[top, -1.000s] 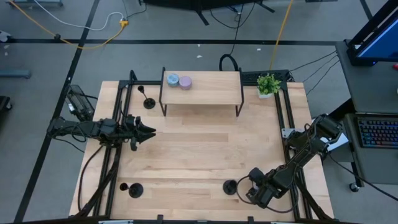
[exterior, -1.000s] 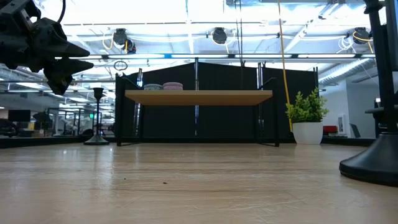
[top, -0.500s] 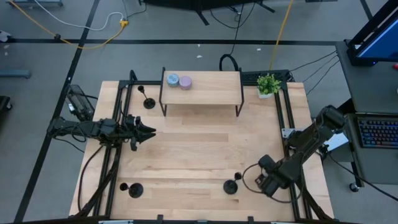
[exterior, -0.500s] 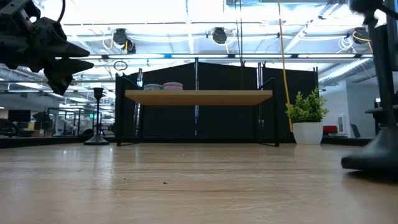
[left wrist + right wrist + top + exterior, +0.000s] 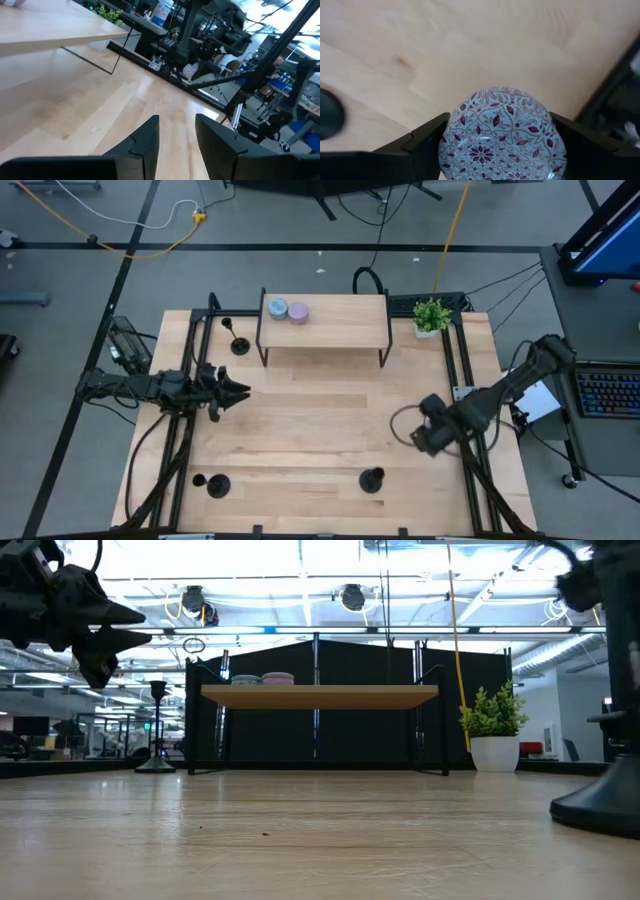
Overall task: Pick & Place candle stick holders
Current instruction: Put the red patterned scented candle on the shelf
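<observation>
Altogether three black candle stick holders stand on the wooden table (image 5: 300,420): one (image 5: 238,343) beside the left end of the small shelf (image 5: 340,320), one (image 5: 212,484) near the front left corner, and one (image 5: 372,479) near the front edge right of centre. None of them is held or touched by either arm. In the low view only the base and part of the stem of one holder show, cut off at the right edge, and another stands far off at the left, small and dim.

Two round tins sit side by side on the shelf top, a pale-blue one (image 5: 278,308) and a lilac one (image 5: 298,312), touching or nearly so. A single potted plant (image 5: 431,315) stands at the back right corner.

Between the fingers of the right gripper (image 5: 422,436) is a third tin (image 5: 501,135), round, with a pale lid patterned in dark red leaves and flowers; the fingers are spread wide and pressed against its two sides. That gripper hangs over the right part of the table, well apart from the nearest holder. From above, the tin itself is hidden by the arm.

One more gripper, the left gripper (image 5: 240,391), hovers over the left side of the table, its fingers (image 5: 145,142) a narrow gap apart with nothing between them.
</observation>
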Tool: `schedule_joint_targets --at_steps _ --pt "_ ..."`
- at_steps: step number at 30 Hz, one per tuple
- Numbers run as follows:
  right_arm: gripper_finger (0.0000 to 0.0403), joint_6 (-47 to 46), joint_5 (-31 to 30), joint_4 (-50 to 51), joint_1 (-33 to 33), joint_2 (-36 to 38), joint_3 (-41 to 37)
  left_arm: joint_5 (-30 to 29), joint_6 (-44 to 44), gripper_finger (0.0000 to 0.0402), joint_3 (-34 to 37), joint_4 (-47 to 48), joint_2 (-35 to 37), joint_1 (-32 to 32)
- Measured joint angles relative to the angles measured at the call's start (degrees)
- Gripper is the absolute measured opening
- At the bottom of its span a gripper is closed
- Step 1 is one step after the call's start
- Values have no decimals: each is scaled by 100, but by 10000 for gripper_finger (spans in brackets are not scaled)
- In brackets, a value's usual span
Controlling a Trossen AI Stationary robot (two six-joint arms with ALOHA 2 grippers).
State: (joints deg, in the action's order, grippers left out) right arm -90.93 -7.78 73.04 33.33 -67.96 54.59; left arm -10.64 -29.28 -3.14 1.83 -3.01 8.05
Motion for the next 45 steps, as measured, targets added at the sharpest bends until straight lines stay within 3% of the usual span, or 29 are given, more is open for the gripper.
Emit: schedule_joint_targets --at_steps 5,10,17,24,31,45 --pt "296 1479 -8 -317 -1019 310 4 -6 6 131 0 -417 0 0" --pt "295 3174 66 -1286 -2126 366 6 -6 27 131 0 -894 0 0" --pt "295 5042 965 -3256 -3610 305 10 -131 43 131 -4 -1220 2 0" --pt "295 5801 2026 -4723 -4681 -34 155 -916 -36 131 -4 -1217 1 0" --pt "295 6672 2138 -4691 -5173 -958 1471 -1248 -43 131 -7 -1242 1 1" --pt "295 7994 2110 -4236 -5592 -3590 4819 -1653 -14 131 -8 -1243 1 0"
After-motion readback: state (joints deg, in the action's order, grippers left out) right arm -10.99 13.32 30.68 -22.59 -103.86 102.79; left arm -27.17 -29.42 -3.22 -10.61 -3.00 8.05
